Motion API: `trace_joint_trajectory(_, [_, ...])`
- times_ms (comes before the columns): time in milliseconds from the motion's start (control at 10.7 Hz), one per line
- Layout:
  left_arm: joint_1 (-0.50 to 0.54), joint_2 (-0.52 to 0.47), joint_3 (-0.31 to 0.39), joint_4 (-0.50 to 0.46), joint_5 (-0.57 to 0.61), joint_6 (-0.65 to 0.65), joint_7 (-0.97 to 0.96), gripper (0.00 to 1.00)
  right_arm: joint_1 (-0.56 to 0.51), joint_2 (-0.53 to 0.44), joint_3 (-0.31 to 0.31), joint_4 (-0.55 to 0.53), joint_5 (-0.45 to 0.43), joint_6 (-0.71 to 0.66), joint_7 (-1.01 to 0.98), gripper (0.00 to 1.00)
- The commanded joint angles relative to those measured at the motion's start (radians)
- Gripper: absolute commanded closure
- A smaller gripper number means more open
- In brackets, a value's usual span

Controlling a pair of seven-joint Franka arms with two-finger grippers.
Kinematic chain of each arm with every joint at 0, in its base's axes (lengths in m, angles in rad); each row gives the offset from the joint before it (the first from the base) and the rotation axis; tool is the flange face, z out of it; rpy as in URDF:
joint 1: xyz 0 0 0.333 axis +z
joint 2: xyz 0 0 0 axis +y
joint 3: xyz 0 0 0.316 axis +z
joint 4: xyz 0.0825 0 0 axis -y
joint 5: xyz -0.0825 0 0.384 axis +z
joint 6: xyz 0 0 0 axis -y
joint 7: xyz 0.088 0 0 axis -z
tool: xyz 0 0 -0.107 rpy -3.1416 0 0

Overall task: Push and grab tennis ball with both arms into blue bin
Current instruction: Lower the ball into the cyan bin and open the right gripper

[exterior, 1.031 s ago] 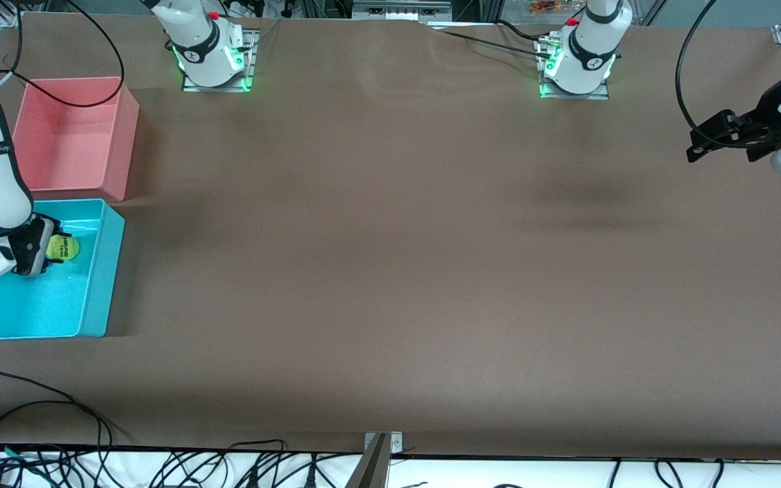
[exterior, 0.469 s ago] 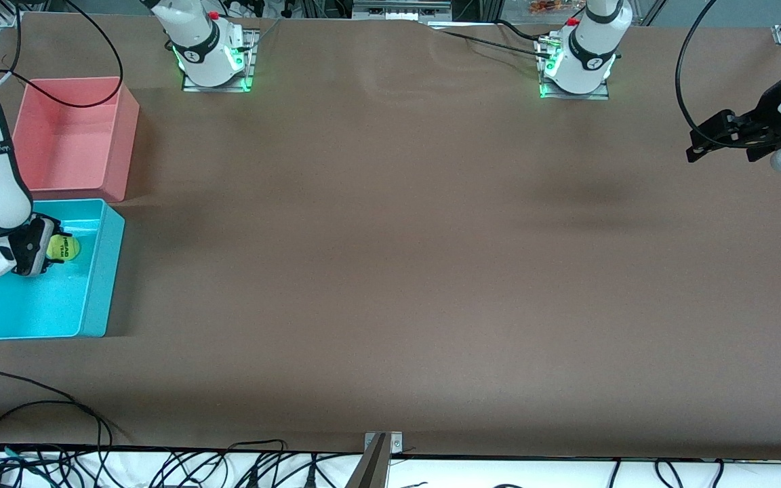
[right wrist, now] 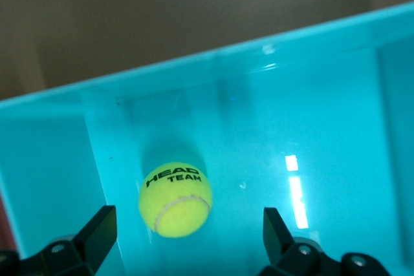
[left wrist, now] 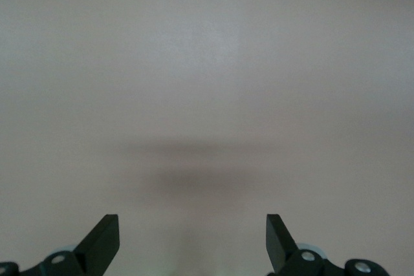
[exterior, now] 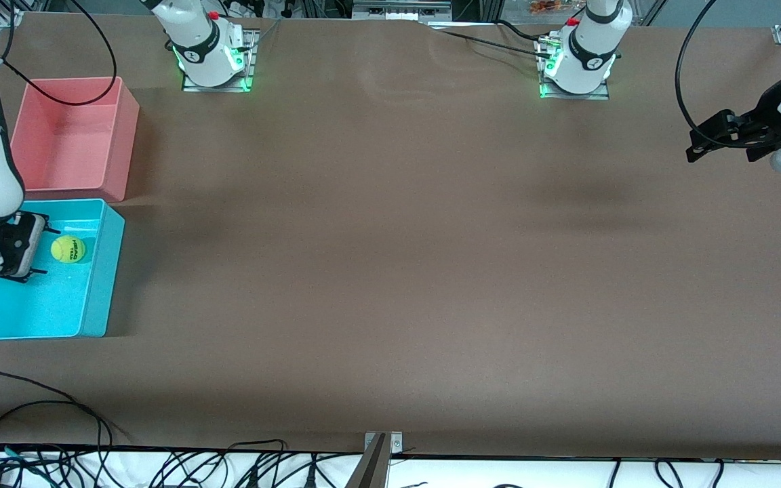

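Fingers of the right gripper [exterior: 28, 247] stood spread at the frame's left edge, clear of the tennis ball [exterior: 68, 249], seemingly light, fuzzy and best pinched across its middle, in the blue bin [exterior: 102, 285], while the left gripper [exterior: 702, 144] waited spread at upper right

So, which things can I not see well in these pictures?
- Right hand over the blue bin: front view edge cuts its arm off.
- Tennis ball in the bin: the smaller print under "HEAD" is too small in the front view.
- Left hand, waiting at its own table end: its wrist view shows only fingertips and blurred table.
- Pink bin: the right arm covers one corner.
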State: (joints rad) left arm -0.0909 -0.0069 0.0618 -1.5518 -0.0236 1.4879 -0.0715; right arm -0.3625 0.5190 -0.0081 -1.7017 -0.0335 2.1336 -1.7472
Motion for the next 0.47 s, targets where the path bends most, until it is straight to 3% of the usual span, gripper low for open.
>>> trace_joint_trajectory(0, [-0.003,0.01,0.003,0.027,-0.019,-0.008,-0.008,0.0,0.034,-0.204,0.016,-0.162,0.015,-0.003,0.147,0.0])
trace_joint_trajectory(94, [-0.003,0.01,0.003,0.027,-0.019,-0.008,-0.008,0.0,0.034,-0.261,0.025,-0.221,0.015,-0.003,0.187,0.0])
trace_joint_trajectory(375, [-0.003,0.01,0.003,0.027,-0.019,-0.008,-0.008,0.0,0.034,-0.373,0.161,-0.254,0.015,-0.055,0.413,0.0])
